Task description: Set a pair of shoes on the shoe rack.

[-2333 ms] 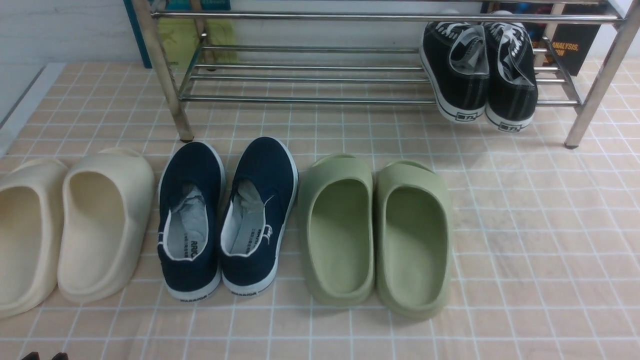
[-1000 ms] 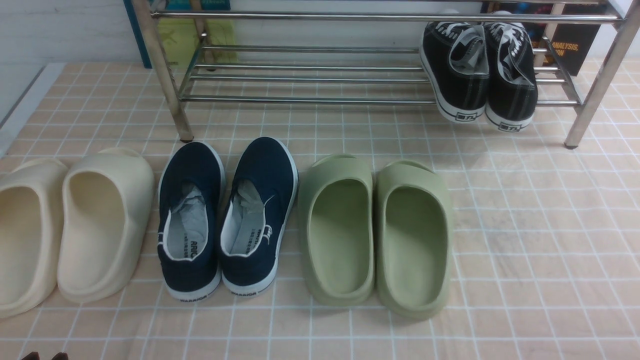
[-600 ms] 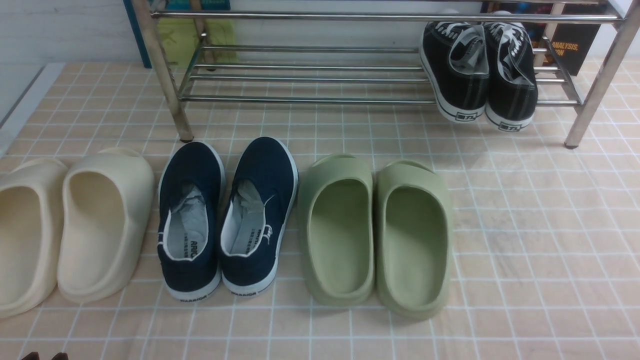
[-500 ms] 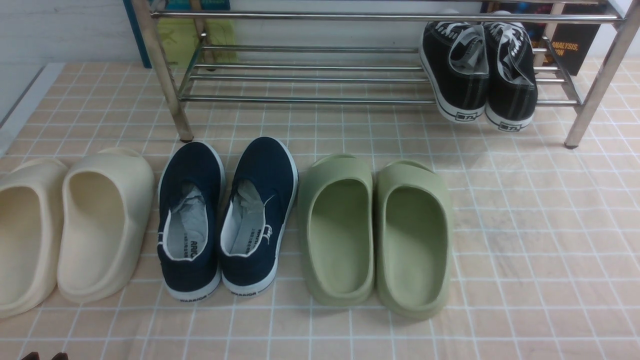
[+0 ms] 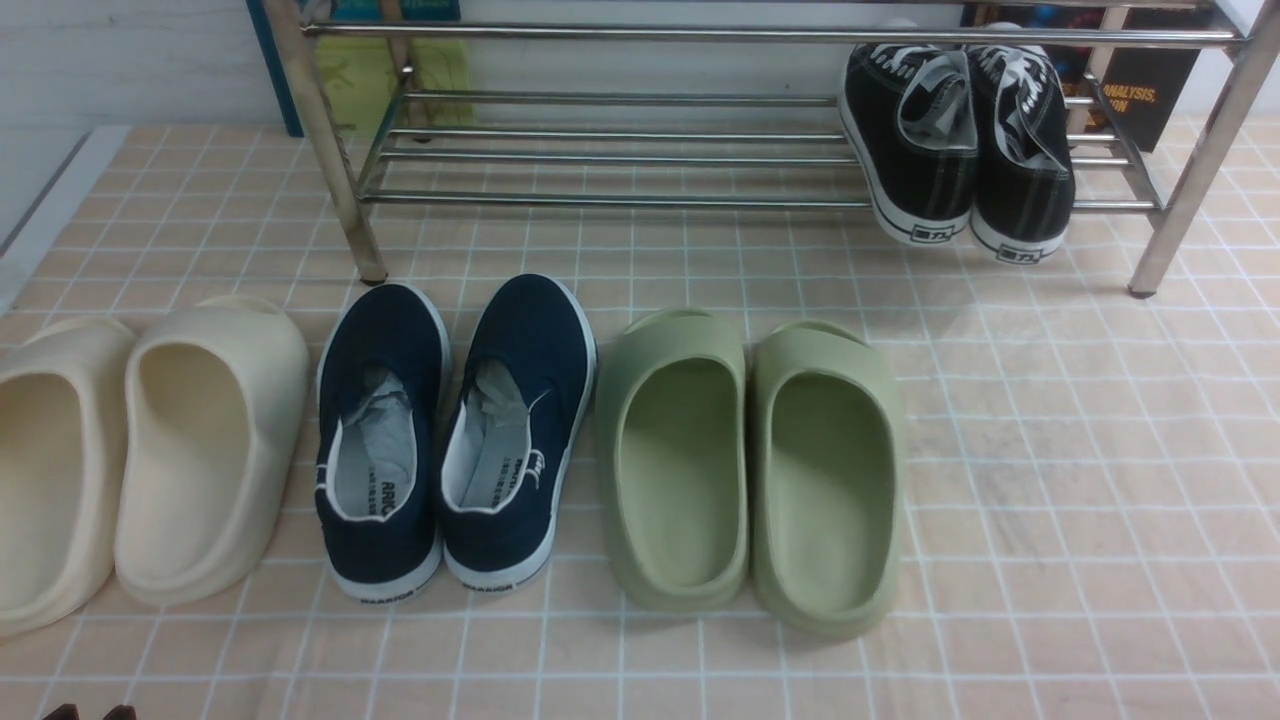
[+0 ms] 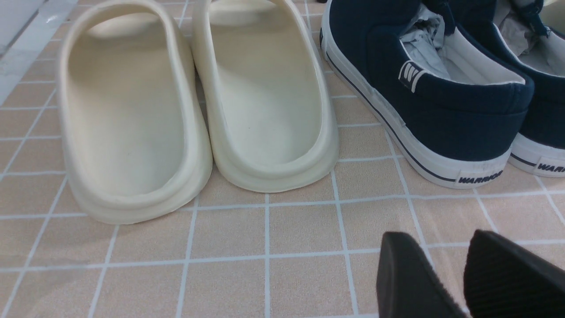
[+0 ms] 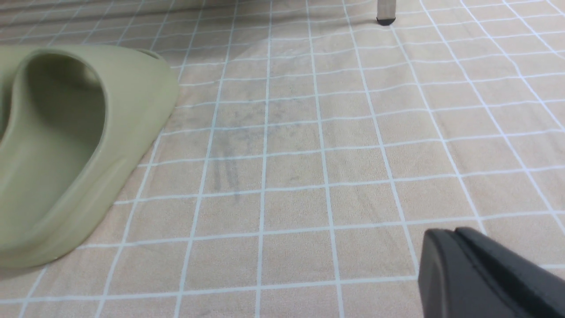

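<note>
On the far left of the tiled floor (image 5: 1050, 480), the cream clogs (image 5: 215, 450) sit beside the navy slip-ons (image 5: 380, 540), and nothing has shifted from the slightly earlier front shots. The left gripper (image 6: 439, 238) is down in front of them, fingers slightly parted, nothing between them. Next along are the green clogs (image 5: 680, 480), and the right gripper (image 7: 449, 234) has its tips together, holding nothing, over the tile.

Up at the shoe rack (image 5: 620, 202), the black canvas sneakers (image 5: 925, 180) are on the lower shelf near its right end, side by side, heels poking past the front edge. So imo the job's basically done, no new move needed. If anyone nudges them, I'd worry about that overhang and the upper front bar (image 5: 700, 35) in the way. The roomiest lane looks like the tile right of the green clogs, minding the right front leg (image 5: 1200, 160).
</note>
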You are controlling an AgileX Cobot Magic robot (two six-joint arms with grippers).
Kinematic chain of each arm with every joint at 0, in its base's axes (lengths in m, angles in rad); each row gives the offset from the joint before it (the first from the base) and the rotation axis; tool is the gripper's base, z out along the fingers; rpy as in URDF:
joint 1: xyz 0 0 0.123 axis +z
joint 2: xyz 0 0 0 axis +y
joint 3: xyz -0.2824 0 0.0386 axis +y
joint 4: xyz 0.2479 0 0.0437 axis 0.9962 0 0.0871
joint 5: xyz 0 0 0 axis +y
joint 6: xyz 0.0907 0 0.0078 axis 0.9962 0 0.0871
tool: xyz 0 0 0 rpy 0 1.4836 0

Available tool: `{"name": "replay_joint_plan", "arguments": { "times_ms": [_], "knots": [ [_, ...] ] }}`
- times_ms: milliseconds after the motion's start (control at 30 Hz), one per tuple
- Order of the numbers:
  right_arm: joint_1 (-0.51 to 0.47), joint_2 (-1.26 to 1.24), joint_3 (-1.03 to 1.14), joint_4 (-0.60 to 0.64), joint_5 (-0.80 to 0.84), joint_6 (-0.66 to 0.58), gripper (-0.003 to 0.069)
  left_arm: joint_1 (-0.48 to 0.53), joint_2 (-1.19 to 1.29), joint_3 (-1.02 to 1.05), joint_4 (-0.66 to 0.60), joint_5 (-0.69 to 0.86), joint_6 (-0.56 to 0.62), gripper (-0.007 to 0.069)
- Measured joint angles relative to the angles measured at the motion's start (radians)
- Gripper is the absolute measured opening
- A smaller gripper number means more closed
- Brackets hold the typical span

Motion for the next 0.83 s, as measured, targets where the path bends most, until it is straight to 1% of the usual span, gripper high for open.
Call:
{"name": "replay_joint_plan", "arguments": {
  "times_ms": [833],
  "knots": [
    [0.000,0.000,0.000,0.001,0.000,0.000,0.0060,0.000,0.000,0.000,0.000,0.000,0.000,0.0239]
  ]
}}
